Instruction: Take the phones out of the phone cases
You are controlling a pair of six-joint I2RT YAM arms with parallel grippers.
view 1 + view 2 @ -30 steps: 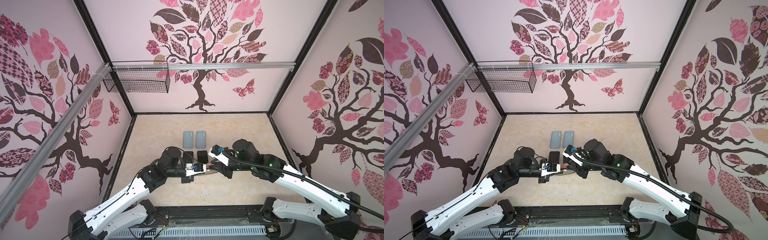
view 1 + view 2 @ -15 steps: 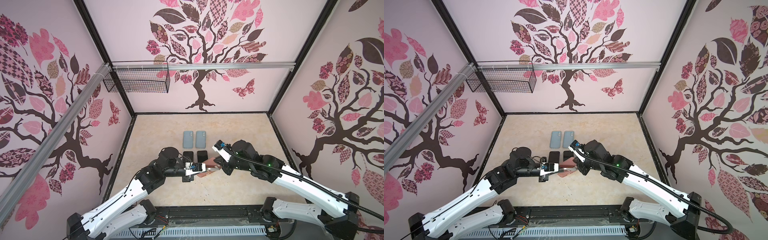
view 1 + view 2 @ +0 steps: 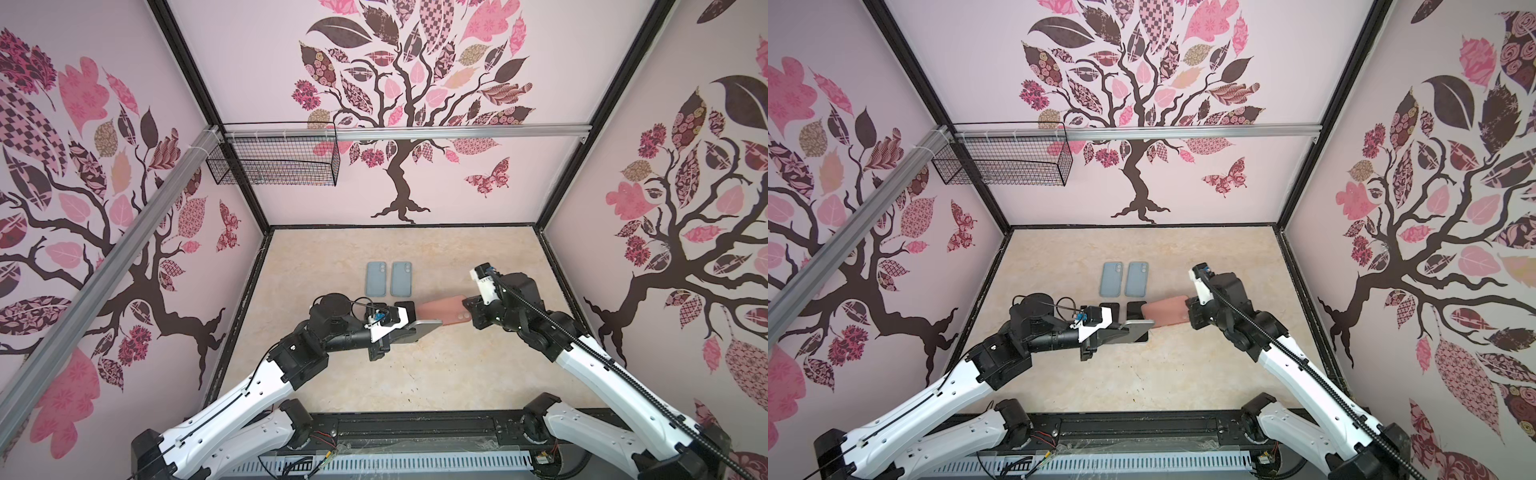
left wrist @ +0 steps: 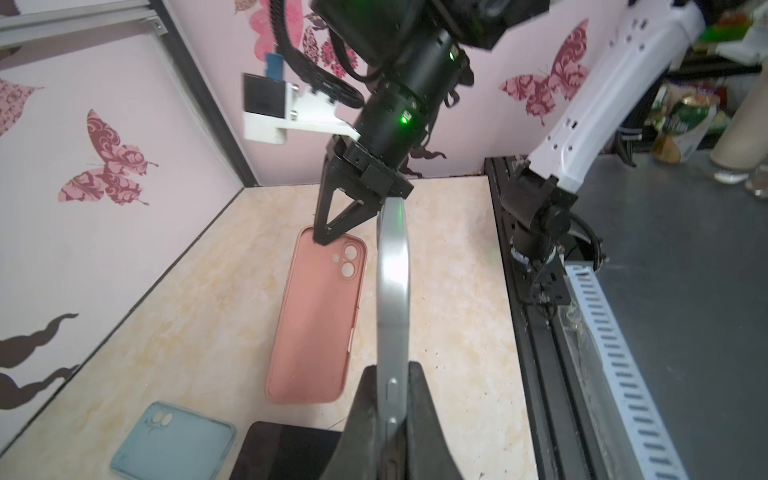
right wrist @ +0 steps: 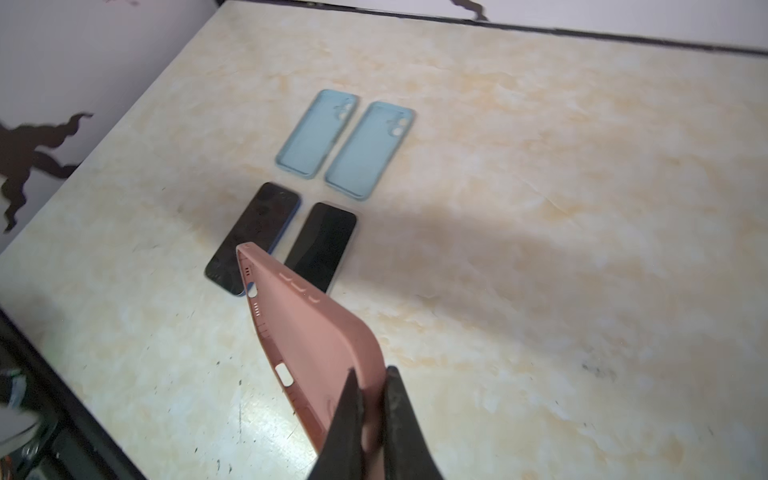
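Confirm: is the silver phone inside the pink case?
No, the left gripper holds the silver phone outside the pink case, which the right gripper pinches.

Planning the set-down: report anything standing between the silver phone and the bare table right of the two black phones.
The pink case, pinched by the right gripper, hangs over that patch, right beside the silver phone in the left gripper. Nothing else visible there.

Pink case (image 5: pixel 316 332) pinched in the jaws; beyond, two dark phones (image 5: pixel 253 237), two blue cases (image 5: pixel 316 133).
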